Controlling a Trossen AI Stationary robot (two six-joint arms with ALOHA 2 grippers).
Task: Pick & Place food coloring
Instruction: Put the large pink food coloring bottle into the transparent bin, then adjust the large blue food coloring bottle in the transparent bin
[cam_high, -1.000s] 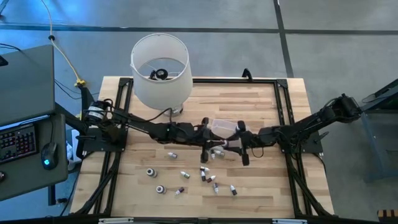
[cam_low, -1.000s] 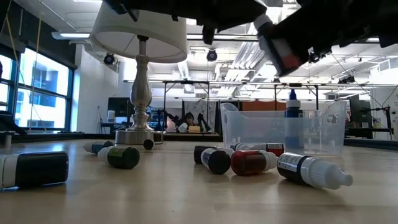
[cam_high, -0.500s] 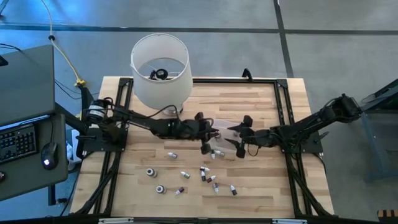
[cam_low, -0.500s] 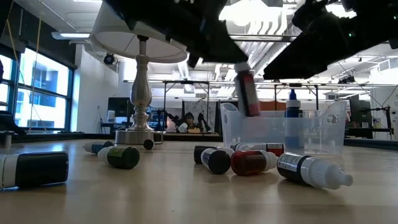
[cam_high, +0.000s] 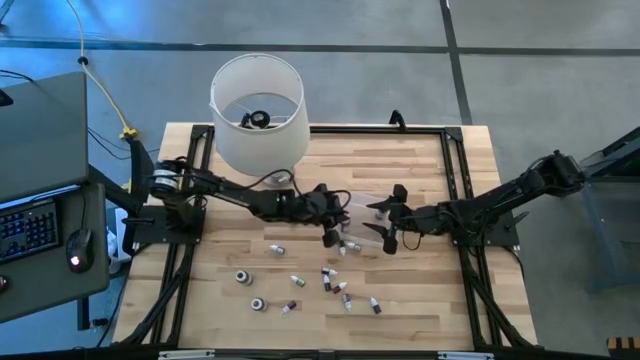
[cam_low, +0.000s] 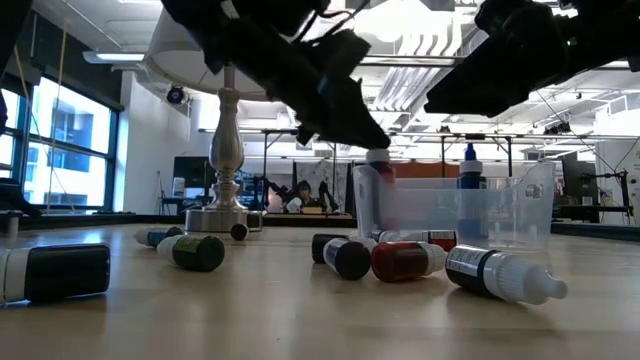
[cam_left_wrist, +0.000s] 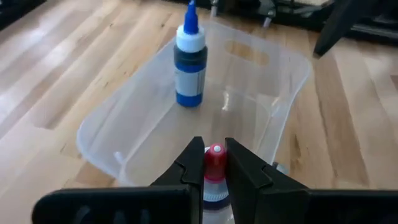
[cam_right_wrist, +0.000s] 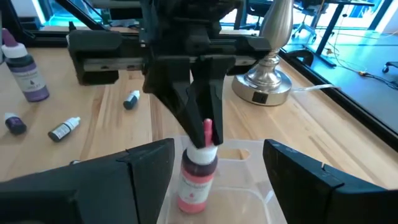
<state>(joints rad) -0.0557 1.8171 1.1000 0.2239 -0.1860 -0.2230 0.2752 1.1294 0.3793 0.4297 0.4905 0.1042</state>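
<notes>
My left gripper (cam_high: 338, 212) (cam_left_wrist: 215, 163) is over the clear tub (cam_high: 362, 203) (cam_low: 540, 215), shut on a red food coloring bottle (cam_low: 378, 192) (cam_right_wrist: 198, 174) that stands upright inside the tub's walls. A blue bottle (cam_left_wrist: 189, 65) (cam_low: 470, 190) stands upright on the tub floor farther in. My right gripper (cam_high: 390, 222) hovers at the tub's right side, open wide, touching nothing. Several more bottles (cam_high: 335, 285) lie on their sides on the wood near the tub (cam_low: 400, 260). My left gripper pinches the red bottle by its red cap (cam_left_wrist: 216, 155) (cam_right_wrist: 208, 132) between its two fingertips. The fingers slant down from above and from the table's left. The bottle hangs upright below them inside the tub. Whether its base touches the tub floor, I cannot tell.
A big white lampshade (cam_high: 258, 110) on a metal lamp base (cam_low: 225, 215) stands at the far left of the table. A black frame (cam_high: 455, 170) borders the work area. Loose bottles (cam_low: 55, 272) (cam_low: 500, 272) lie toward the near edge. Bare wood lies at the near corners.
My left gripper has carried the red bottle toward the far edge, over the tub's rim, and lowered it inside. The bottle has swung from tilted, high above the table, to upright in the tub. My right gripper has shifted slightly toward the far edge.
</notes>
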